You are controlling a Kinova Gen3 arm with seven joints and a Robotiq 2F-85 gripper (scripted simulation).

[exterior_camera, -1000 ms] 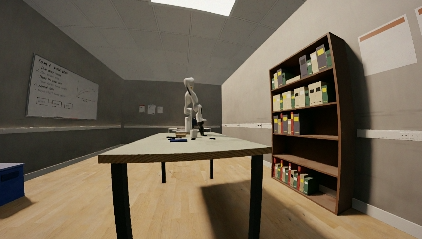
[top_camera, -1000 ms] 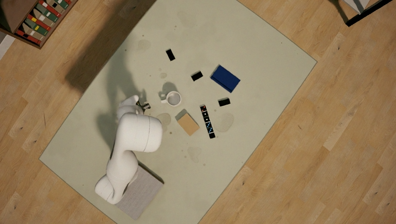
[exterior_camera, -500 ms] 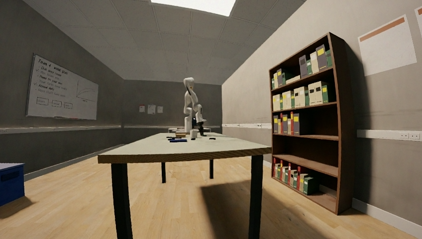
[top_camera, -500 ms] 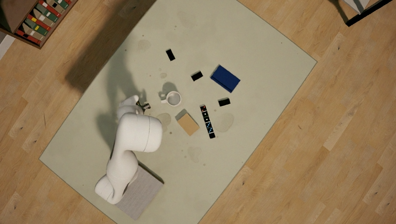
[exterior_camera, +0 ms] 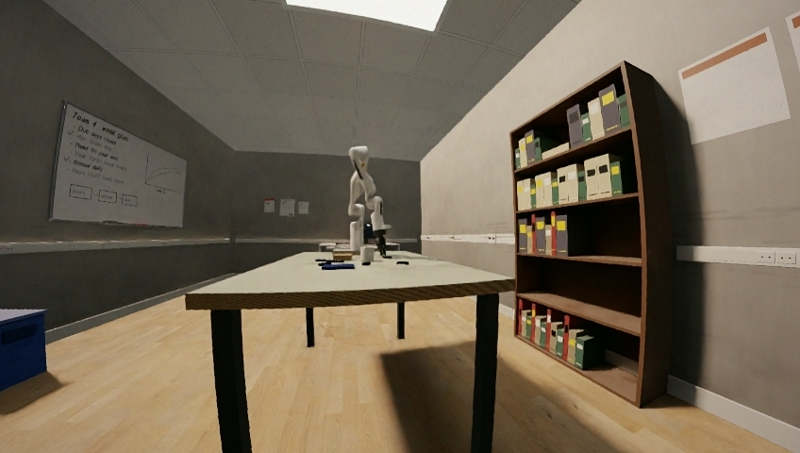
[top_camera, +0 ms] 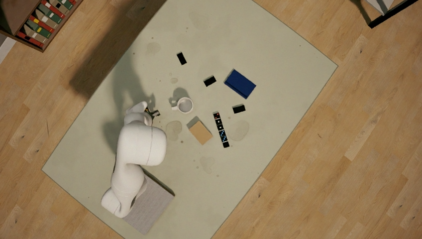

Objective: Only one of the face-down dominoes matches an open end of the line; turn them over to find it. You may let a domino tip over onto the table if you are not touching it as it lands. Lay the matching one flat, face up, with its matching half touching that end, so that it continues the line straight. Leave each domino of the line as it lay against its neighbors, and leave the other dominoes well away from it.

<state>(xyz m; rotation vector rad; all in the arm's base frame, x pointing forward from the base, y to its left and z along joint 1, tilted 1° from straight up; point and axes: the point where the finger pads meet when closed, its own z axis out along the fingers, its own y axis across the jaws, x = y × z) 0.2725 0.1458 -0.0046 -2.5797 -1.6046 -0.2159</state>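
Taking the white mug (top_camera: 185, 105) as the landmark and reading the top view left to right: the gripper (top_camera: 153, 113) hangs just left of the mug, over the table (top_camera: 266, 44), its fingers about half apart and holding nothing. A domino with orange pips can be partly made out at the gripper. Above and slightly left of the mug lies one face-down domino (top_camera: 181, 58); a second face-down domino (top_camera: 209, 80) sits up and to the right of the mug, and a third face-down domino (top_camera: 238, 108) lies farther right, level with the mug. The face-up line (top_camera: 221, 129) runs below-right of the mug, just beyond a tan block (top_camera: 201, 133); the third domino is near its upper end. A blue book (top_camera: 240, 83) lies up-right of the mug.

Three loose dominoes are still face down and the one at the gripper shows its pips, so the search step seems under way. The next move likely calls for carrying the gripper past the mug to one dark tile, keeping the fingers wide enough to span its narrow sides, then tipping it over without disturbing the line.
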